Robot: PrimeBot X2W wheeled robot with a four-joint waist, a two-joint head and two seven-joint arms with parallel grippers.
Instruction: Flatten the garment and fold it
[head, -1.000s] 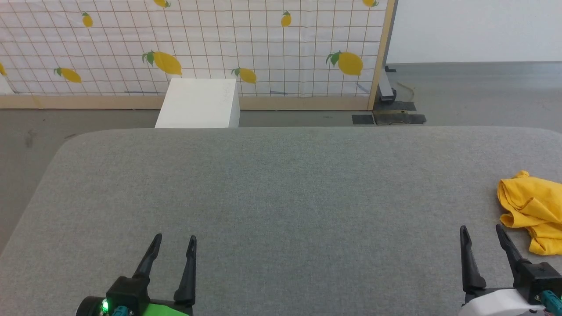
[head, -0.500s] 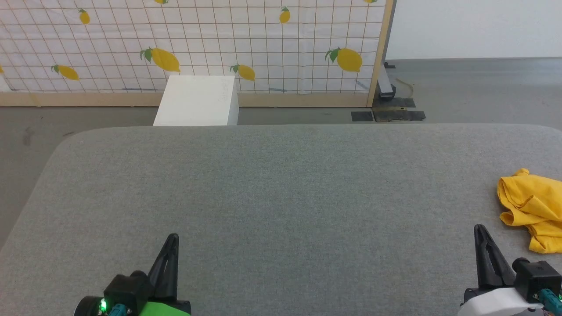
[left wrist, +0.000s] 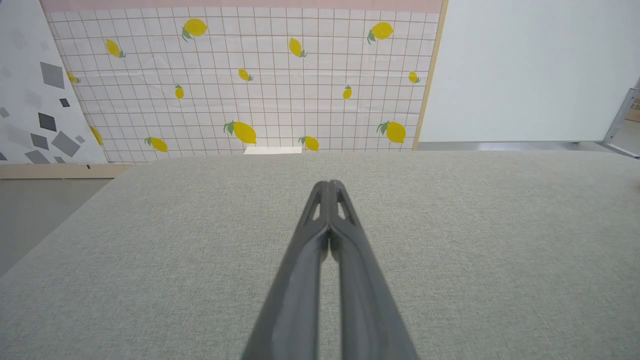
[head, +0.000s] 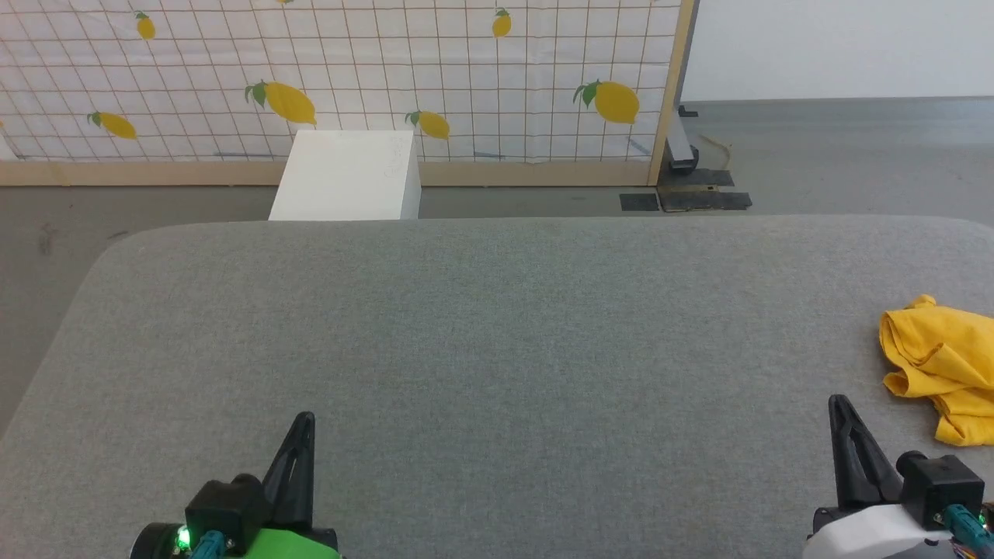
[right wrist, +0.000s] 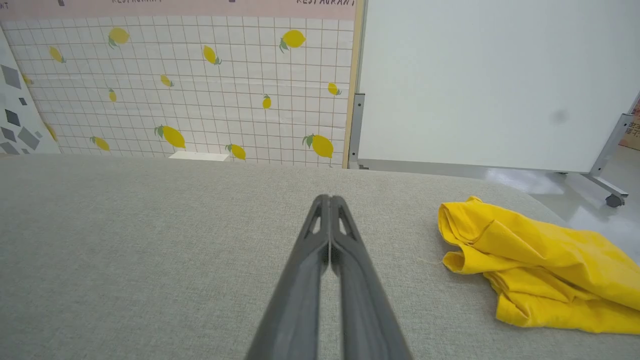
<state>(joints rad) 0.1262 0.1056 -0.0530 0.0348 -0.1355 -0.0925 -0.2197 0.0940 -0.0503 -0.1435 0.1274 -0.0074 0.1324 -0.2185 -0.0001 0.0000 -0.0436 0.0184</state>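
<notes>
We note two grippers at near edge of grey table [head: 497, 326].

- Left gripper [head: 305, 423]: long dark tapering fingers [head: 293, 466], black base block [head: 229, 503], bright green wrist shell [head: 295, 547], small green light [head: 184, 537], left teal plug [head: 208, 548].
- Right gripper [head: 839, 405]: same dark fingers, black mount [head: 936, 475], white wrist shell [head: 866, 536], right teal plug [head: 959, 519].
- Up close we see slotted cut-outs [left wrist: 315, 211] near tips, matt grey finish.

Mustard-yellow garment [head: 940, 365], crumpled heap, far right of grey surface [head: 497, 349]
</notes>
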